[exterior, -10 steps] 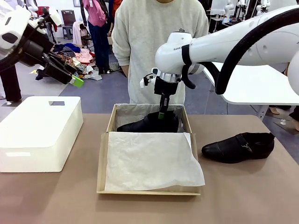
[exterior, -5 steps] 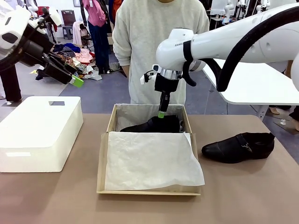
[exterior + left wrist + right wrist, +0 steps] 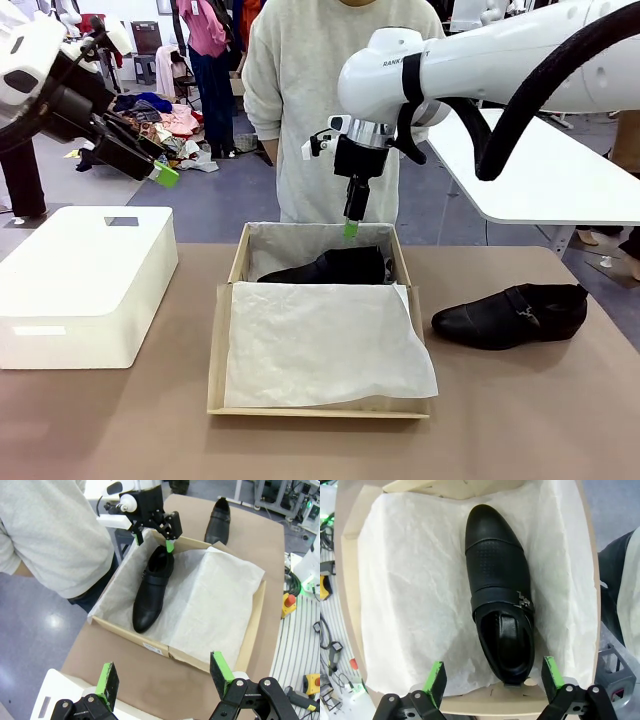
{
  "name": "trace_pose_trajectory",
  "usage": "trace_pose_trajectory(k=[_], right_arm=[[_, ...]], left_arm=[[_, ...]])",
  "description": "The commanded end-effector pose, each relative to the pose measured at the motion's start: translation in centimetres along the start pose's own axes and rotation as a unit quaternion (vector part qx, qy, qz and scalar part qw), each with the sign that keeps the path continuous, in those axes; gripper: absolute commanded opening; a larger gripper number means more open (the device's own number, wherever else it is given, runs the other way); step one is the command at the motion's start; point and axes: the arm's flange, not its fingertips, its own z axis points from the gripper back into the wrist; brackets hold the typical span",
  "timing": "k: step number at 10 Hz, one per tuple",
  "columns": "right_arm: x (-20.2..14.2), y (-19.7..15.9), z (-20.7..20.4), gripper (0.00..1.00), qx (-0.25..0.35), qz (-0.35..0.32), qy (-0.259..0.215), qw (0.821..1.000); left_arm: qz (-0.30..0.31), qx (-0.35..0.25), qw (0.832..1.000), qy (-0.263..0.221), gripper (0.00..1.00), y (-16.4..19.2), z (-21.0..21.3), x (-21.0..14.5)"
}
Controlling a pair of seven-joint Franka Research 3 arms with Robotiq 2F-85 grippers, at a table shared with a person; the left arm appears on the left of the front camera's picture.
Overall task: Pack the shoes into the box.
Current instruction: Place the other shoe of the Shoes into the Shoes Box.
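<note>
Lying on its sole inside the box (image 3: 222,350), one shoe (image 3: 335,267) rests on the tissue (image 3: 320,345) along the box's far wall, with its toe toward the surface's left edge and its heel toward the right. In the right wrist view the shoe's buckle strap faces up.

The box stands at the middle of the surface (image 3: 520,420), its far wall close to the far edge. The tissue covers the near part of the box.

The second shoe (image 3: 510,315) lies on the bare surface near the right edge, just beside the box and apart from it, with its toe toward the box.

The right hand (image 3: 351,230) hangs above the heel of the boxed shoe, clear of it. Its fingers (image 3: 436,680) are spread wide and grip nothing.

The left hand (image 3: 165,173) is raised above the left edge, over the white box (image 3: 85,280). Its fingers (image 3: 107,680) are spread wide and grip nothing.

A person (image 3: 330,100) stands at the far edge, behind the box.
</note>
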Motion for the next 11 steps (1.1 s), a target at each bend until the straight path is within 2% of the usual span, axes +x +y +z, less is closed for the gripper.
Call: trace_pose_trajectory(k=[1,3,5,9,11], right_arm=[[-0.9,0.4,0.8,1.00,0.000,0.007,-0.004,1.000],[-2.0,1.1,2.9,1.00,-0.005,0.001,0.008,1.000],[-4.0,2.2,5.0,1.00,-0.008,0.027,0.026,0.999],[-11.0,4.8,7.7,1.00,-0.051,0.050,0.083,0.994],[-14.6,5.5,7.9,1.00,-0.065,0.044,0.077,0.994]], left_arm=[[-0.007,-0.006,1.000,-0.008,0.96,0.2,0.0,-0.1],[-0.007,-0.006,1.000,-0.008,0.96,0.2,0.0,-0.1],[-0.007,-0.006,1.000,-0.008,0.96,0.2,0.0,-0.1],[-0.007,-0.006,1.000,-0.008,0.96,0.2,0.0,-0.1],[-0.007,-0.006,1.000,-0.008,0.96,0.2,0.0,-0.1]])
